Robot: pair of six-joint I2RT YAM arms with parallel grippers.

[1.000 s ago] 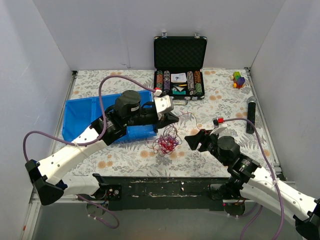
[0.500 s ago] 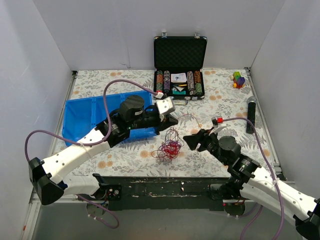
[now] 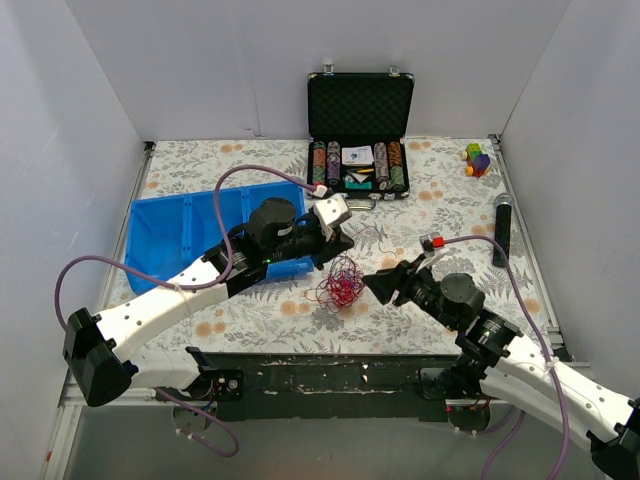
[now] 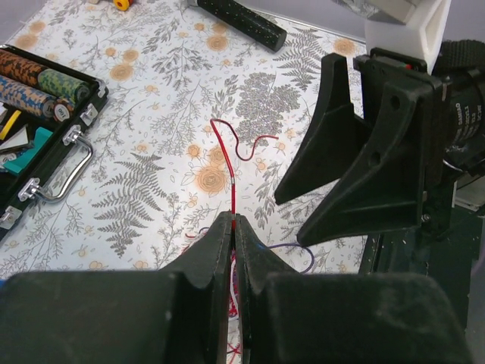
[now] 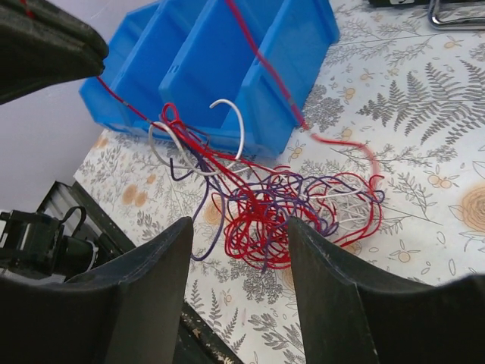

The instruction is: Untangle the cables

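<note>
The cables (image 3: 340, 285) are a tangle of thin red, white and purple wires on the floral table, just right of the blue bin. My left gripper (image 3: 342, 250) hangs over the tangle's far side, shut on a red cable (image 4: 233, 193) that rises from the pile and runs on past the jaws. My right gripper (image 3: 377, 285) is open and empty at the tangle's right edge. In the right wrist view the tangle (image 5: 288, 212) lies just ahead of the gripper (image 5: 239, 227), and taut red strands lead up toward the left gripper (image 5: 45, 45).
A blue bin (image 3: 190, 230) lies under the left arm. An open black poker chip case (image 3: 360, 130) stands at the back. A black cylinder (image 3: 502, 230) and coloured blocks (image 3: 477, 158) are at the right. White walls enclose the table.
The left arm has moved down with the red cable pinched. The tangle has drawn tighter and shifted right. My right gripper has moved left, closer to the tangle.
</note>
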